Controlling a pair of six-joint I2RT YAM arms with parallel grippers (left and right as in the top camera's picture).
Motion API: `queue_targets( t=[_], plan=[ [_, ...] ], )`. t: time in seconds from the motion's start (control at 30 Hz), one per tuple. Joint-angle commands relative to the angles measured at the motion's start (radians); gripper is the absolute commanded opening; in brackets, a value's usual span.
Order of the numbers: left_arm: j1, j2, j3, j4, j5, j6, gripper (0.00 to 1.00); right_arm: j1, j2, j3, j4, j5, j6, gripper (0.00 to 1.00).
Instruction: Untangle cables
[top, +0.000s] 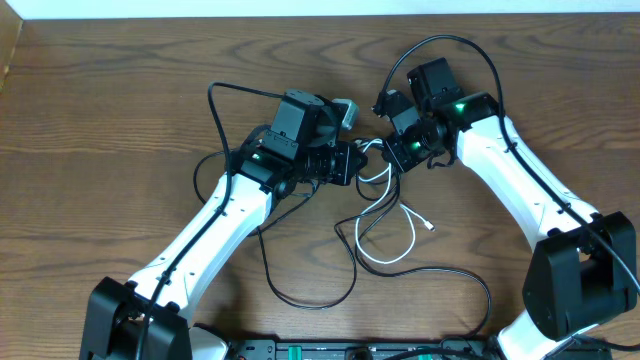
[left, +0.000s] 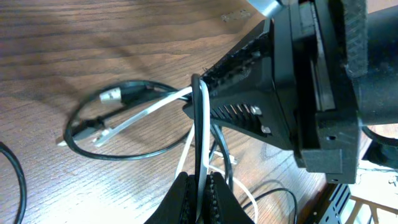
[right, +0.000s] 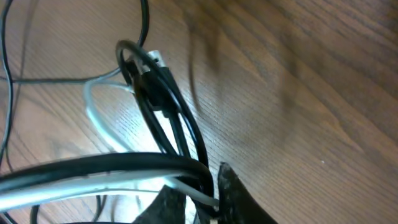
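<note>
The black cable (top: 312, 300) and the white cable (top: 392, 255) lie tangled mid-table, with their strands rising between my two grippers. My left gripper (top: 352, 162) is shut on a black strand (left: 198, 124) and a white strand (left: 149, 109) together; the jaws (left: 200, 190) pinch both. My right gripper (top: 393, 152) faces it closely. Its jaws (right: 205, 199) are shut on a bundle of black cable (right: 168, 93) and white cable (right: 99, 112). A black loop with small plug ends (left: 115, 94) hangs in the air by this gripper.
The wooden table (top: 120, 120) carries the slack cable loops toward the front (top: 450, 272). The right gripper's black body (left: 280, 93) fills much of the left wrist view. Thick arm wires (top: 470, 45) arc above the right arm. An equipment bar (top: 330, 350) runs along the front edge.
</note>
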Motion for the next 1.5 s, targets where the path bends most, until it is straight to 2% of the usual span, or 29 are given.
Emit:
queue_targets(
  t=[0.0, 0.13, 0.2, 0.27, 0.3, 0.4, 0.53, 0.6, 0.67, 0.73, 0.9, 1.0, 1.17, 1.2, 1.27, 1.47],
  plan=[
    [0.001, -0.022, 0.001, 0.001, -0.107, -0.002, 0.08, 0.004, -0.028, 0.002, -0.026, -0.009, -0.004, 0.18],
    [0.001, -0.02, 0.001, -0.018, -0.305, -0.002, 0.07, 0.003, -0.031, 0.002, -0.081, -0.061, -0.052, 0.23],
    [0.001, -0.02, 0.001, -0.041, -0.346, -0.002, 0.08, -0.001, -0.032, 0.002, -0.084, -0.056, -0.052, 0.21],
    [0.0, -0.02, 0.001, -0.05, -0.307, -0.002, 0.08, -0.003, -0.032, 0.002, -0.066, -0.057, -0.047, 0.22],
    [0.0, -0.02, 0.001, -0.048, -0.266, -0.002, 0.08, 0.001, -0.032, 0.002, -0.049, -0.057, -0.045, 0.29],
    [0.001, -0.021, 0.001, -0.037, -0.061, 0.008, 0.07, 0.004, -0.032, 0.002, 0.003, -0.057, -0.045, 0.29],
    [0.001, -0.042, 0.001, 0.019, 0.051, 0.01, 0.07, 0.004, -0.032, 0.002, 0.01, -0.057, -0.045, 0.3],
    [0.001, -0.063, 0.001, 0.029, 0.051, 0.01, 0.07, 0.004, -0.032, 0.002, 0.006, -0.057, -0.045, 0.27],
    [0.001, -0.096, 0.001, 0.036, 0.047, 0.01, 0.07, 0.004, -0.032, 0.002, 0.005, -0.057, -0.045, 0.18],
    [0.001, -0.104, 0.001, 0.04, 0.036, 0.01, 0.08, 0.004, -0.032, 0.002, 0.003, -0.057, -0.045, 0.18],
    [0.001, -0.104, 0.001, 0.035, -0.047, 0.01, 0.08, 0.003, -0.032, 0.002, -0.027, -0.057, -0.045, 0.22],
    [0.001, -0.103, 0.001, -0.003, -0.118, 0.01, 0.08, 0.003, -0.079, 0.002, -0.024, -0.057, -0.037, 0.33],
    [0.001, -0.104, 0.001, -0.002, -0.118, 0.01, 0.07, 0.003, -0.113, 0.002, -0.024, -0.057, -0.018, 0.36],
    [0.001, -0.104, 0.001, -0.002, -0.118, 0.01, 0.08, 0.004, -0.113, 0.002, -0.026, -0.057, -0.018, 0.41],
    [0.001, -0.106, 0.001, -0.001, -0.117, 0.01, 0.08, 0.004, -0.108, 0.0, -0.031, -0.053, -0.018, 0.43],
    [0.001, -0.128, 0.001, 0.005, -0.107, 0.01, 0.08, 0.004, -0.101, -0.015, -0.015, -0.045, -0.019, 0.44]
  ],
)
